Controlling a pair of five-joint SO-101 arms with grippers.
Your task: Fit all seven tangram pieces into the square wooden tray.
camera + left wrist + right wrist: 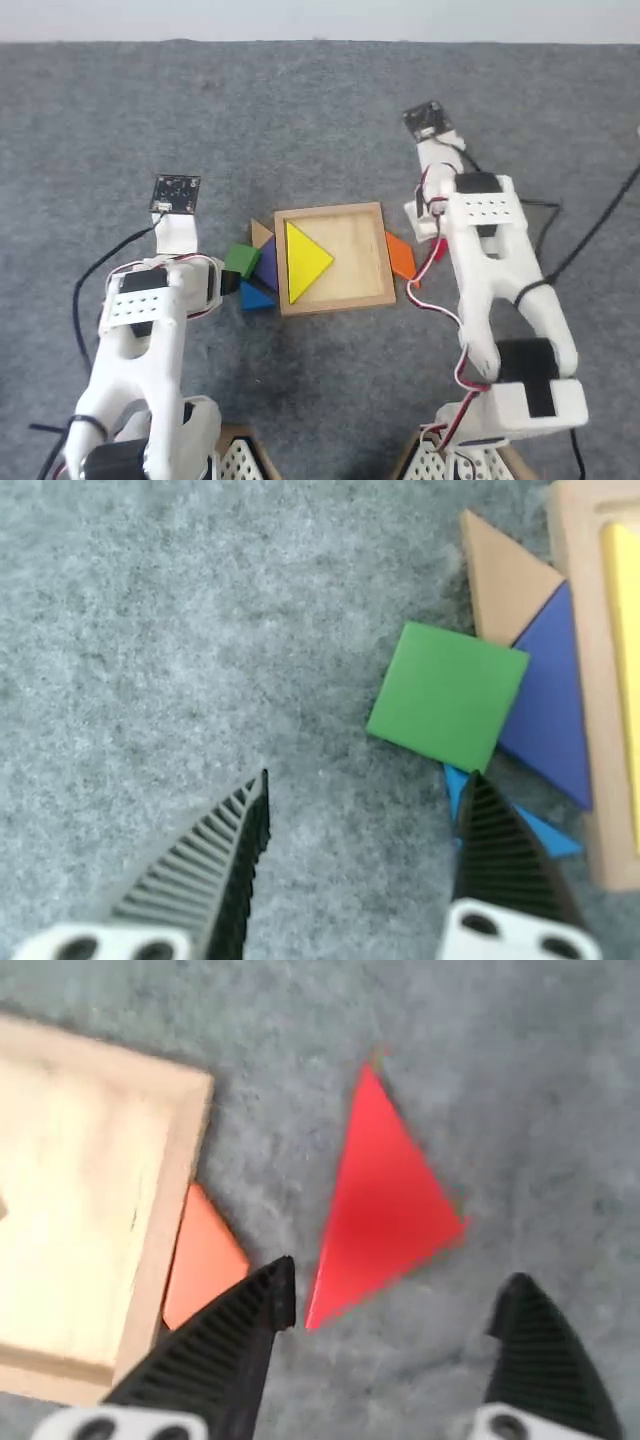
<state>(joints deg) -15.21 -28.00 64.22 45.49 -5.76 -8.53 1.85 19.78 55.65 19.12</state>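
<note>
Yellow triangle (303, 261), hypotenuse along tray (330, 211) wall, points inward.

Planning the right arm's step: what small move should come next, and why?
Probably lower the right hand onto the red triangle: its jaws stand open over the triangle's near edge, and the piece lies on the cloth outside the tray.

From overhead your red triangle (385, 1200) sits mostly under the right arm; the light blue triangle (548, 838) hides partly behind your left claw (368, 777).
</note>
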